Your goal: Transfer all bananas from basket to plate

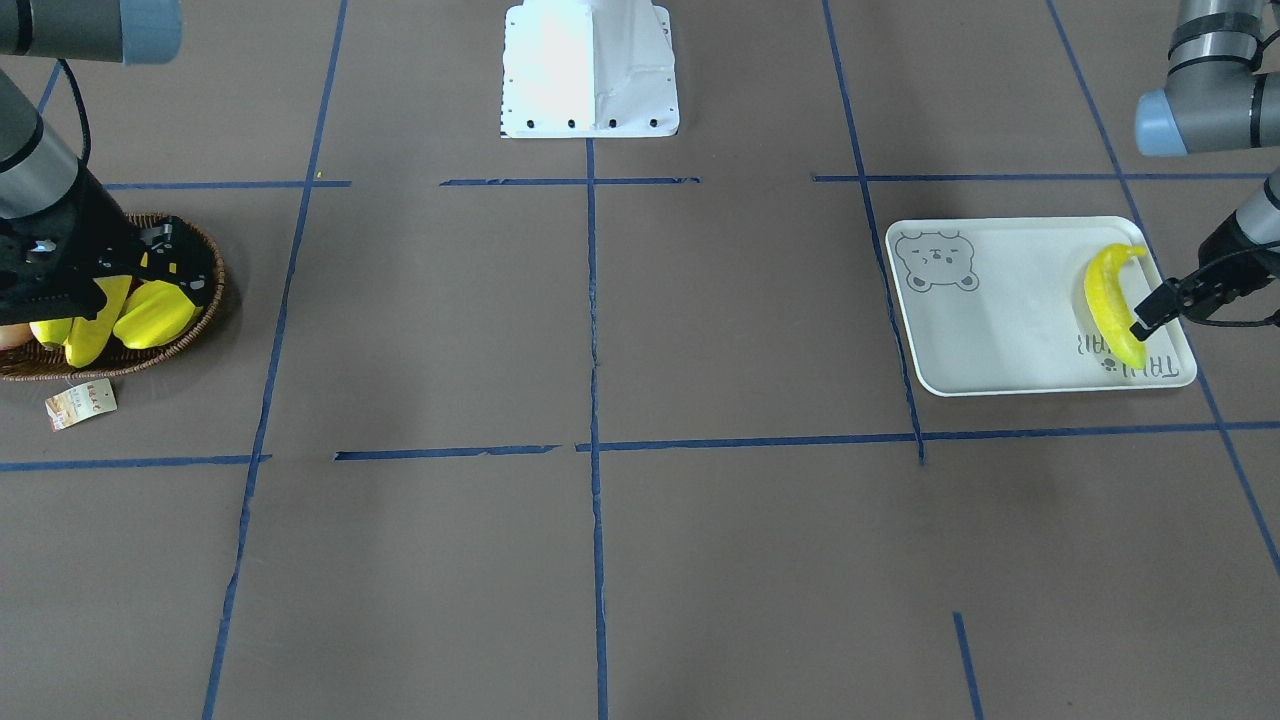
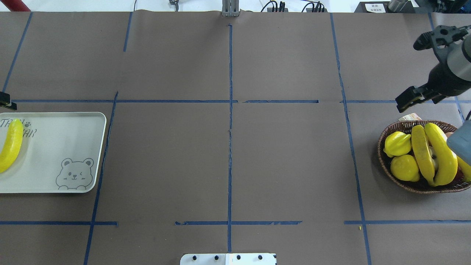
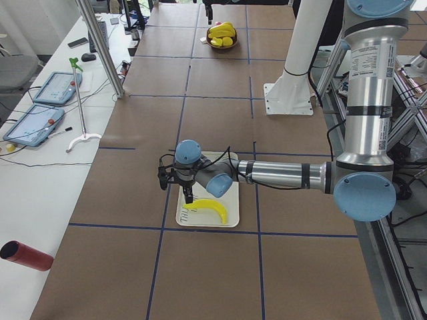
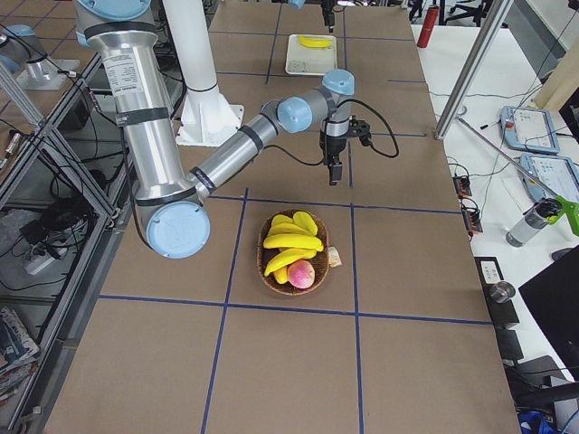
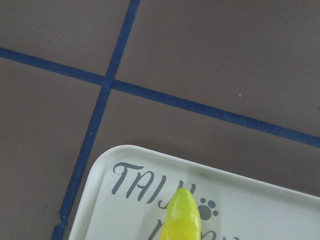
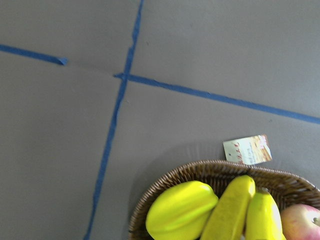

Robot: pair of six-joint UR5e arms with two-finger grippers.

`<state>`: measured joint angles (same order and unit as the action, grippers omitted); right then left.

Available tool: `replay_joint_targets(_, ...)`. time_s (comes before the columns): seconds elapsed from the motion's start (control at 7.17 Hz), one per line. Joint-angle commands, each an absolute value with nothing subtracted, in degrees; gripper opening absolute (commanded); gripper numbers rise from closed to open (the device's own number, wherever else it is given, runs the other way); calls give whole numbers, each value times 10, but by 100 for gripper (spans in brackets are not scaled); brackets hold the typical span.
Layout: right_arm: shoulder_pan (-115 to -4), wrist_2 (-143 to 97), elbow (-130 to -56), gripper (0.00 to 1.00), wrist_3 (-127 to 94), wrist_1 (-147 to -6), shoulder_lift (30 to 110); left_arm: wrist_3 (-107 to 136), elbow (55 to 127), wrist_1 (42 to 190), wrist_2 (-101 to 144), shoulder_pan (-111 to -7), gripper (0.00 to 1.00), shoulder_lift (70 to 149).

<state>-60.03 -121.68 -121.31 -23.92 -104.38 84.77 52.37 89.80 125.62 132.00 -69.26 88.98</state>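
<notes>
One banana [image 1: 1110,300] lies on the white bear-face plate [image 1: 1000,340] near its lettered end; its tip shows in the left wrist view [image 5: 182,215]. My left gripper [image 1: 1162,303] is open and empty, just above the plate's edge beside that banana. At least two bananas [image 2: 439,154] lie in the wicker basket [image 2: 404,186], also seen in the right wrist view [image 6: 230,210]. My right gripper [image 2: 415,70] is wide open and empty, above the table just beyond the basket's far rim.
The basket also holds a ridged starfruit [image 2: 397,143], a round lemon [image 2: 404,167] and a reddish apple [image 6: 300,222]. A paper tag [image 6: 247,149] lies beside the basket. Blue tape lines cross the brown table. The white robot base [image 1: 590,70] stands mid-table.
</notes>
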Motion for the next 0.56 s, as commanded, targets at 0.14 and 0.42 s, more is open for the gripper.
replay_joint_targets(0.14,-600,-1194,-1177,100,-284,-868,976,524,901,1255,1328,-694,100,901)
replay_joint_targets(0.42,-571,-1195,-1132,99,-403,-699,1006,524,902,1256,1332,-694,100,902)
